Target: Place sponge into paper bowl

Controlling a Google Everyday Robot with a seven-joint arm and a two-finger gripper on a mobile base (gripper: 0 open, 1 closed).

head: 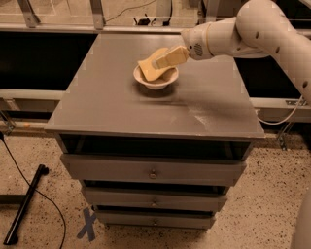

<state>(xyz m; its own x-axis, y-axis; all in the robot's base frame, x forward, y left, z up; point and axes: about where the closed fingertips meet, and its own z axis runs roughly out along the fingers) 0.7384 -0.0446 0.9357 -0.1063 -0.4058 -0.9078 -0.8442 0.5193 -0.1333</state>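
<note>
The white paper bowl (165, 81) sits on the grey cabinet top (112, 97), a little behind its middle. My gripper (162, 61) reaches in from the right on the white arm (228, 34) and hovers just over the bowl. It is open over the sponge (147, 69), which rests tilted with its pale yellow foam side facing the camera. The sponge's lower end is inside the bowl's rim. Its dark green top is hidden.
The cabinet has three drawers (153, 172) at the front. A metal rail (97, 14) runs behind it. On the floor at the left lie a black pole (24, 204) and a cable. A blue tape cross (87, 224) marks the floor.
</note>
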